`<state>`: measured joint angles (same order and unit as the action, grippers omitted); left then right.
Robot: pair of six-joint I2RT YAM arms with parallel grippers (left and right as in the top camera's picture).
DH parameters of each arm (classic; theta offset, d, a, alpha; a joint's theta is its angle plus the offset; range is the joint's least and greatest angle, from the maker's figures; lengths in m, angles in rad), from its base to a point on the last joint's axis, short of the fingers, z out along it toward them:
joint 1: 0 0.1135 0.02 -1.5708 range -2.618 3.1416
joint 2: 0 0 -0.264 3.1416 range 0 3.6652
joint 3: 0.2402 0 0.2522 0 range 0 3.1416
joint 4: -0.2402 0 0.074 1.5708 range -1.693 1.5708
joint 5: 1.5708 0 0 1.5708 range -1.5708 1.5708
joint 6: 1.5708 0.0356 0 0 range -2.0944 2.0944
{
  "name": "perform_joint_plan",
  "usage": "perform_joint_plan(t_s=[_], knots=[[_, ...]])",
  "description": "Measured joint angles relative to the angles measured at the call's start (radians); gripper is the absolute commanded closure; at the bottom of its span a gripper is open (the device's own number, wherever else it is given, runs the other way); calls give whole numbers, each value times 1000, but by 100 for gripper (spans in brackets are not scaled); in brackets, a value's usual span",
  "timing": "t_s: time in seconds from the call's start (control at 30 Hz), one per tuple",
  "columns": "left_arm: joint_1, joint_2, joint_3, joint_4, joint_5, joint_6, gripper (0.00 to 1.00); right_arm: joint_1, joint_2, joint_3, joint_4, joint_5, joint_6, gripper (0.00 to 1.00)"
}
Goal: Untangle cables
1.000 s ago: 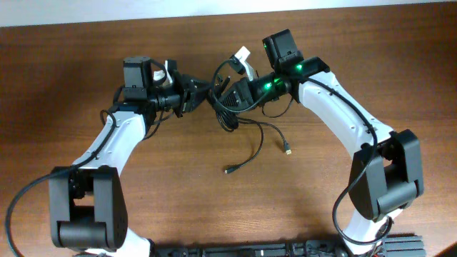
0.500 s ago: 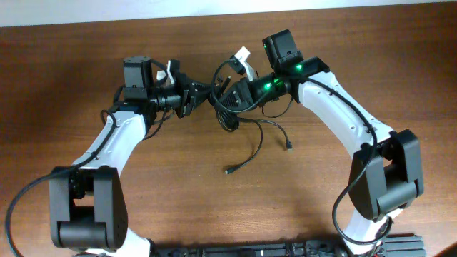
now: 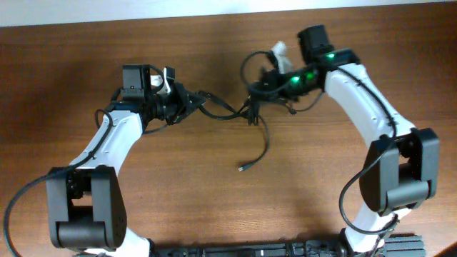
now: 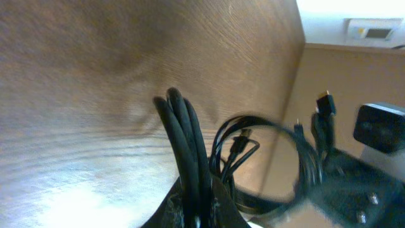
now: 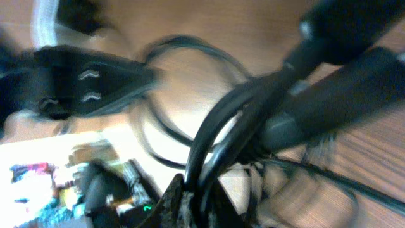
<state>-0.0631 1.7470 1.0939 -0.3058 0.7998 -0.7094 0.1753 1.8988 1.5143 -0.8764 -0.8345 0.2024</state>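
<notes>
- Two sets of fingers share one bundle. The left fingers (image 3: pixel 191 101) pinch the cables (image 3: pixel 227 114) at one end of a short, nearly taut stretch. The right fingers (image 3: pixel 257 91) pinch them at the other end, over the far half of the worktop (image 3: pixel 86 57).
- Several strands run side by side into the left fingers (image 4: pixel 174 206) in the left wrist view, which are pressed onto them, not spread.
- Blur spoils the right wrist view, yet cords (image 5: pixel 215 133) plainly pass down between the right fingers (image 5: pixel 174 196).
- Progress looks partial. One strand hangs clear and curves down to a plug end (image 3: pixel 244 168) lying on the worktop, but a clump of loops sits bunched just beside the right fingers.
- What is left, by this reading: open that clump and lay each cord apart — most of the job.
- No container of any kind shows in these views.
</notes>
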Motion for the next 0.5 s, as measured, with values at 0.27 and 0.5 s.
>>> perform_joint_plan(t_s=[0.27, 0.5], knots=[[8, 0, 0, 95, -49, 197, 100, -29, 0, 0, -158, 319, 0, 62], [45, -4, 0, 108, -45, 333, 100, -29, 0, 0, -146, 271, -54, 44]])
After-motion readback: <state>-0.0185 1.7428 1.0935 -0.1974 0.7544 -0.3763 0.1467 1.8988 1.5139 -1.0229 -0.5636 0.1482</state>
